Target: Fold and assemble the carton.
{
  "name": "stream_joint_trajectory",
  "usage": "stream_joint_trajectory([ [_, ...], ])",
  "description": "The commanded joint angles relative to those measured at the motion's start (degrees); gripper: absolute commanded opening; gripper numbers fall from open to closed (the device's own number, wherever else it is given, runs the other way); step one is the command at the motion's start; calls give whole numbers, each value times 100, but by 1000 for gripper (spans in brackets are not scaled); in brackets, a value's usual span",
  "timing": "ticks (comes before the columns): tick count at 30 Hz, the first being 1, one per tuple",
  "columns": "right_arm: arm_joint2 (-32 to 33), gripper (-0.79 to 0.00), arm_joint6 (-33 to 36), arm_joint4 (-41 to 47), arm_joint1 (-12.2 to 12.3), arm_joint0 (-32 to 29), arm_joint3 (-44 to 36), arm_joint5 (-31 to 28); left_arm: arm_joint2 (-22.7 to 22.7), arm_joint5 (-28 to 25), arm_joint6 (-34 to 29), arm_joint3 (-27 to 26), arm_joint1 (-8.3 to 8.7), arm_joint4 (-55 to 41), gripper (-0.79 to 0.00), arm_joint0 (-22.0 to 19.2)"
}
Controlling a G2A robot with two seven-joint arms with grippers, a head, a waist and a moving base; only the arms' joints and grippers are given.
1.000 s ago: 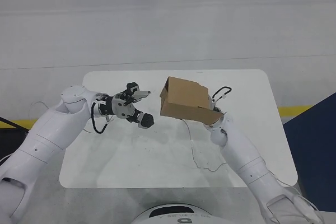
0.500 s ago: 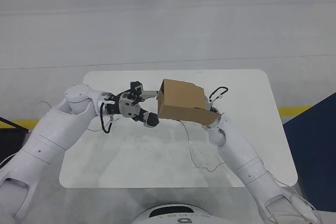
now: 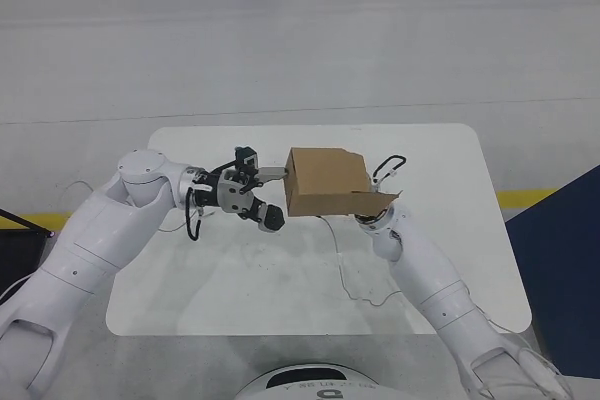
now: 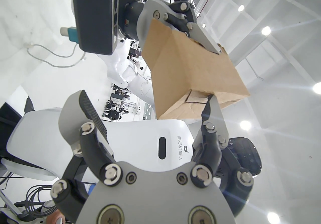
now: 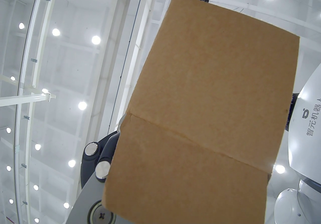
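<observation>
Carton (image 3: 325, 180), brown and partly folded, is held up over the far half of the table (image 3: 230, 290), a little right of the table's middle, with a loose flap sticking out at its right end. The right gripper (image 4: 212, 48) is clamped on the carton at that end: one finger lies flat on the outer face, its partner hidden behind the board. The left gripper (image 3: 277, 194) sits over the table's left half, spread wide and gripping nothing. One fingertip (image 4: 213, 109) touches the carton's left end, where the folded end flaps meet; the other hangs clear, nearer the table's front edge.
</observation>
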Motion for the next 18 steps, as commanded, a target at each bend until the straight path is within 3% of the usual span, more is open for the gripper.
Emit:
stream_joint_trajectory([
  [1, 31, -785, -29, 2, -4, -11, -22, 0, -53, -84, 42, -25, 5, 110, 0, 54],
  [18, 188, -785, -290, -137, -49, -63, -28, -273, -321, -369, 429, -314, -26, 789, 0, 272],
])
